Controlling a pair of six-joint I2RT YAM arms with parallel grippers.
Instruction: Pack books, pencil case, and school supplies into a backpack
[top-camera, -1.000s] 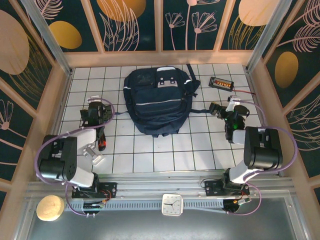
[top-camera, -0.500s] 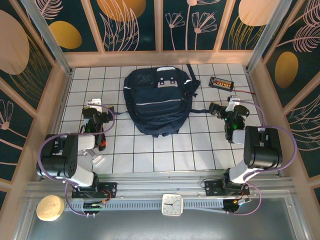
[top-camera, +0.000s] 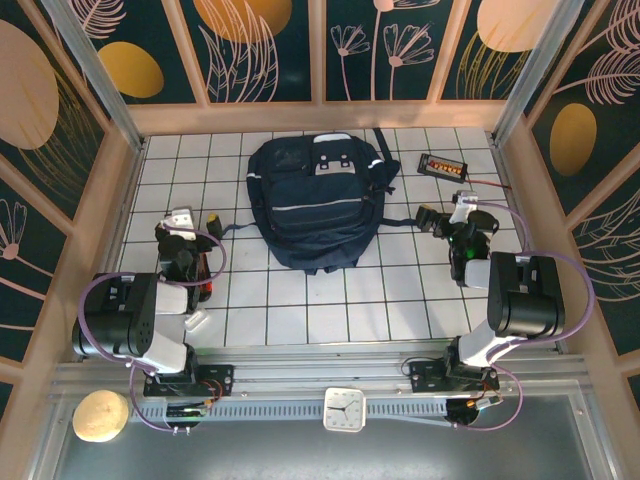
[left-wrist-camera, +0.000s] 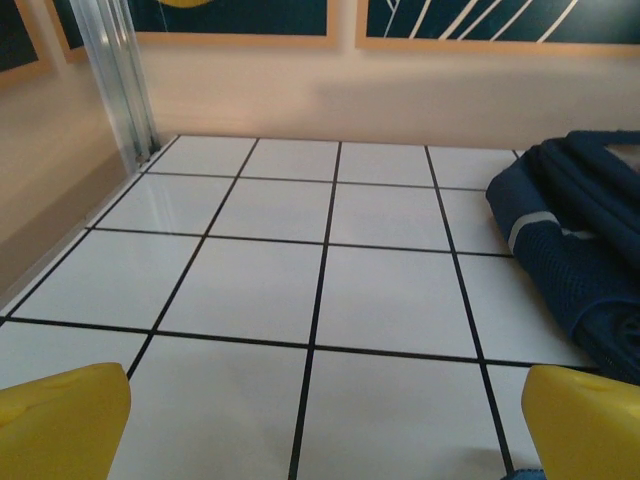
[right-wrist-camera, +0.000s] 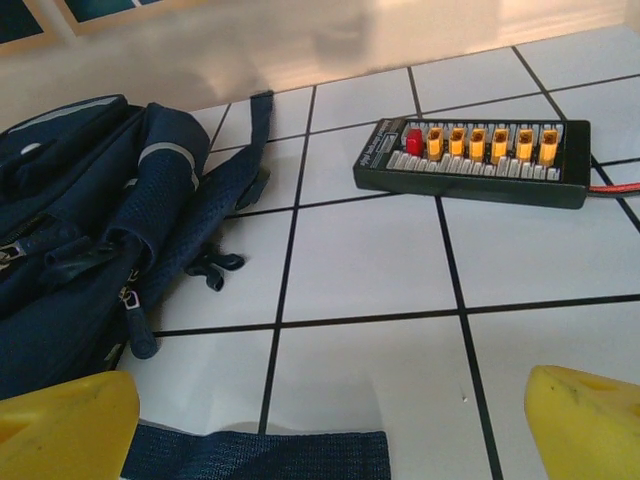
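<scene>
Judging from how things are lying, you are looking at a task that is either finished or close to it. The backpack (top-camera: 315, 200) is lying flat against the middle of the table's far edge, bulging slightly. I cannot tell where the books, the pencil case and the pens are; if they are inside, the navy fabric is hiding them. I also cannot tell whether the main zip is fully drawn, so a last closing pull may be what is waiting for you.

The left gripper (top-camera: 190, 224) is hovering over the table's left side, its yellow fingers (left-wrist-camera: 60, 420) spread wide and holding nothing. Bare tiles of the table (left-wrist-camera: 300, 290) are running ahead of it to the far-left corner, with the backpack's side (left-wrist-camera: 580, 250) off to its right. You are getting free room there until the wooden wall at the left edge.

The right gripper (top-camera: 452, 218) is hanging near the right edge, also wide open and empty. Its side is tighter: a dark strap (right-wrist-camera: 255, 455) is lying just below the fingers, and loose zip pulls are trailing from the backpack. A black box (right-wrist-camera: 470, 162) with orange sockets is sitting toward the far-right corner, its red cable running off toward the right edge. Any sweep there is risking a snag.
</scene>
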